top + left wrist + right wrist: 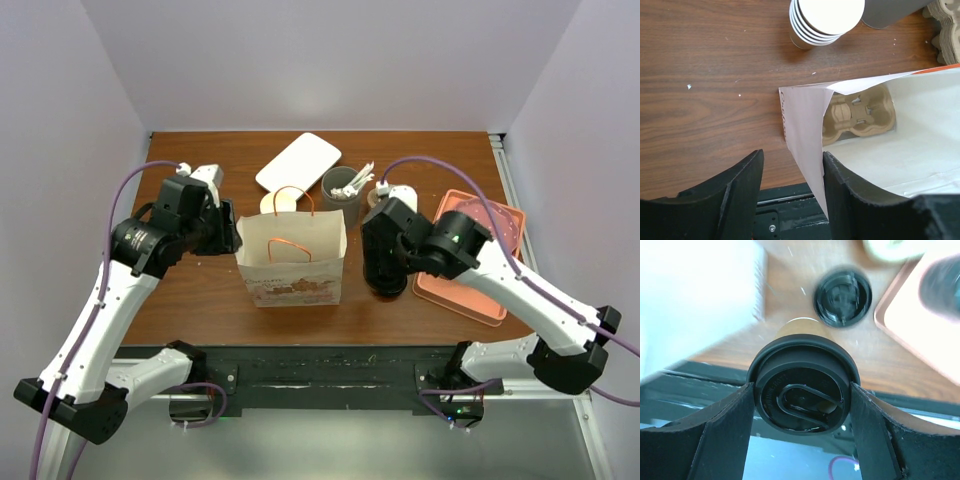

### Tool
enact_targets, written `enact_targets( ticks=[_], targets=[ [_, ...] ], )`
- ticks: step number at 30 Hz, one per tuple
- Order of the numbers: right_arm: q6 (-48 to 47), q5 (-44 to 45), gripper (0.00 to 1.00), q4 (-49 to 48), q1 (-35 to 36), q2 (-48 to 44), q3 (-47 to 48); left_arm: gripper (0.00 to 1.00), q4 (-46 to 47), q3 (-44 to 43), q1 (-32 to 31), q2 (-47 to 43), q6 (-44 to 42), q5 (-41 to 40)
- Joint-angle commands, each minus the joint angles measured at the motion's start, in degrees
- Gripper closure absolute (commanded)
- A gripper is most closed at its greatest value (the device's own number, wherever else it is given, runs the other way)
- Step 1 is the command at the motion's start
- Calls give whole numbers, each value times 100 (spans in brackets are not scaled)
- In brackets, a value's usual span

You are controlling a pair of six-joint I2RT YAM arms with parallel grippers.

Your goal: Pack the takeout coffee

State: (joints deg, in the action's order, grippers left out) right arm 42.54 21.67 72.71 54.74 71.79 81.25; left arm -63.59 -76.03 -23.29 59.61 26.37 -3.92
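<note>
The takeout coffee (802, 395), a cream cup with a black lid, sits between my right gripper's (801, 387) fingers, which press the lid from both sides. In the top view my right gripper (388, 268) holds it just right of the white paper bag (290, 258). The bag stands open with a pulp cup carrier (860, 112) at its bottom. My left gripper (792, 157) is open and straddles the bag's left wall (805, 130); its right finger is inside the bag against the paper. In the top view my left gripper (228, 232) is at the bag's upper left corner.
A loose black lid (842, 291) lies on the table beyond the cup. A pink tray (475, 300) is at the right. Behind the bag are a stack of lidless cups (826, 20), a dark grey utensil cup (343, 185) and a white flat box (298, 162).
</note>
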Motion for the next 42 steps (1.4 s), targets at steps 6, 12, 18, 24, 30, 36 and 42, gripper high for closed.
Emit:
enact_targets(
  ticks=[6, 12, 18, 24, 30, 36, 42],
  targets=[
    [-984, 725, 47, 1096, 10, 555, 2859, 60, 593, -61, -18, 103, -483, 638],
    [-1880, 611, 49, 930, 10, 793, 3853, 100, 1163, 52, -18, -28, -598, 1147],
    [-2873, -591, 48, -95, 19, 503, 4110, 100, 1745, 598, -18, -574, -545, 1666],
    [-3349, -2146, 48, -976, 19, -77, 3021, 100, 1508, 423, -18, -495, -484, 1702],
    [-3367, -2572, 49, -1303, 19, -7, 2747, 100, 1411, 247, -18, -477, -440, 1719],
    [-3578, -2282, 51, -1190, 45, 440, 2895, 100, 1385, 220, -18, -512, -299, 1763],
    [-3744, -1693, 53, -969, 388, 844, 2984, 86, 1367, 211, -18, -486, -211, 1764]
  ],
)
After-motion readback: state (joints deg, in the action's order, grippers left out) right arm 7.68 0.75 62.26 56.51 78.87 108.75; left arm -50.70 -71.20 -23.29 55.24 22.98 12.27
